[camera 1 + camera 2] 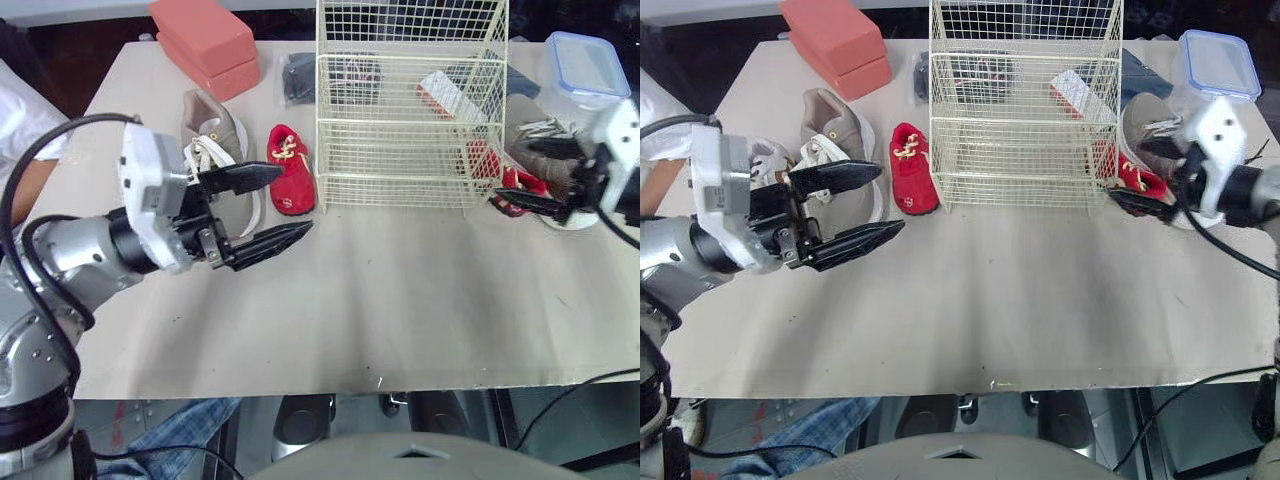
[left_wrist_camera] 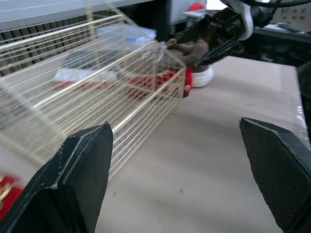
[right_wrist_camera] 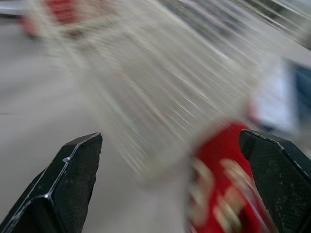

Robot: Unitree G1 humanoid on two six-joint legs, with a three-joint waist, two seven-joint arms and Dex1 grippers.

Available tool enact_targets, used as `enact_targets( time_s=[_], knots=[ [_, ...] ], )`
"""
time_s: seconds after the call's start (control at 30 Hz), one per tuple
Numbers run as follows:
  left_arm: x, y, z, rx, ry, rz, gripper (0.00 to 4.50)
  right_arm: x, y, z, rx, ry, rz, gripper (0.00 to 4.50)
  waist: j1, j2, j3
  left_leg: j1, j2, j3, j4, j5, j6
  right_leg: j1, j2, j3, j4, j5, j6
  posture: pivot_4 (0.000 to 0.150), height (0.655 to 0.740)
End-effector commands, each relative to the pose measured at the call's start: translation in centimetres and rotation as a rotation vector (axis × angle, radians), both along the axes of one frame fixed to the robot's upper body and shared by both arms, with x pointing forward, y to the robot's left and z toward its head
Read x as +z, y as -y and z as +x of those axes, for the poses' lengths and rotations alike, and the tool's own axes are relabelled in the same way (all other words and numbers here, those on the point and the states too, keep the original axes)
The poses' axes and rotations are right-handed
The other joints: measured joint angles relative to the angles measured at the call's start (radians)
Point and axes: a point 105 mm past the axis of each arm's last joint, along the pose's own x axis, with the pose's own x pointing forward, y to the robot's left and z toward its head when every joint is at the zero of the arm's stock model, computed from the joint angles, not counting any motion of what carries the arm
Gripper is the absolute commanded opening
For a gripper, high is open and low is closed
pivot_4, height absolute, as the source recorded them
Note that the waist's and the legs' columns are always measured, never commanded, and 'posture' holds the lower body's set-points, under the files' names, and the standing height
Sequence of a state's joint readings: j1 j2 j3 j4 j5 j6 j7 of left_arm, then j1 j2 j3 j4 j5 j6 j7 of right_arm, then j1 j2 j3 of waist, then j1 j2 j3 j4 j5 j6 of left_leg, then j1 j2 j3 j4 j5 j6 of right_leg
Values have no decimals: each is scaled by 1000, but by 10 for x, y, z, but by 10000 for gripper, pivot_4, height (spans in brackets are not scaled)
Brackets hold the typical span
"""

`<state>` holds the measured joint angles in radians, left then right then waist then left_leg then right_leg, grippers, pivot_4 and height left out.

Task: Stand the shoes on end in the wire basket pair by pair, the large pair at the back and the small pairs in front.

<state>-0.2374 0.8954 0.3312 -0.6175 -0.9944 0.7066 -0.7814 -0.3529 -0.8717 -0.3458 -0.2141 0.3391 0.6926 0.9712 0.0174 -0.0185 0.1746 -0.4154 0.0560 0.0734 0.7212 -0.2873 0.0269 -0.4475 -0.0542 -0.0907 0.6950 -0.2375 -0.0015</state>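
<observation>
The cream wire basket (image 1: 410, 110) stands at the table's far middle. A small red shoe (image 1: 290, 170) lies just left of it, beside a large tan shoe (image 1: 215, 135) with white laces. My left gripper (image 1: 270, 208) hovers open in front of these two, holding nothing. At the basket's right front corner lies another small red shoe (image 1: 508, 185), with a second tan shoe (image 1: 1148, 125) behind it. My right gripper (image 1: 522, 176) is open there, its fingers on either side of that red shoe (image 3: 223, 179). Dark soft items lie behind the basket.
Two pink boxes (image 1: 205, 45) sit at the far left and a clear tub with a blue lid (image 1: 585, 70) at the far right. A person's white sleeve (image 1: 20, 120) is at the left edge. Bare table (image 1: 400, 300) stretches in front.
</observation>
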Motion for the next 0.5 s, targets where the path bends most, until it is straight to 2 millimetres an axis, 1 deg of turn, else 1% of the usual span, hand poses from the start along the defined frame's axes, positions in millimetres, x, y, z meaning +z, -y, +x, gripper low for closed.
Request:
enact_targets(
  time_s=[0.03, 0.13, 0.3, 0.4, 0.5],
  knots=[
    [5, 9, 3, -61, 35, -3, 45000, 9, 44, -7, -200, 69, 15, 44296, -1, 0, 0, 0, 0, 0, 0, 0, 0, 0, 0, 0, 0, 0, 0, 1500, 6860],
    [9, 15, 6, -97, 52, -2, 45000, 2, 64, -8, -299, 75, 64, 44296, -6, 0, 0, 0, 0, 1, 0, 0, 0, 0, 1, 2, 0, 0, 1, 1500, 6860],
    [16, 25, 9, -128, 79, -19, 45000, -8, 90, -5, -431, 89, 167, 44296, -5, 0, 0, 1, 0, 2, 0, 0, 0, 0, 2, 3, 0, -2, 3, 1500, 6860],
    [16, 25, 10, -129, 83, -20, 45000, -14, 96, -1, -471, 71, 271, 44296, -5, 0, 0, 1, 0, 2, 0, 0, 0, 0, 2, 3, 0, -2, 3, 1500, 6860],
    [17, 26, 9, -136, 86, -17, 45000, -29, 98, 7, -495, 21, 388, 44296, -5, 0, 1, 1, 0, 2, 0, 0, 0, 0, 2, 4, 0, -2, 3, 1500, 6860]
  ],
)
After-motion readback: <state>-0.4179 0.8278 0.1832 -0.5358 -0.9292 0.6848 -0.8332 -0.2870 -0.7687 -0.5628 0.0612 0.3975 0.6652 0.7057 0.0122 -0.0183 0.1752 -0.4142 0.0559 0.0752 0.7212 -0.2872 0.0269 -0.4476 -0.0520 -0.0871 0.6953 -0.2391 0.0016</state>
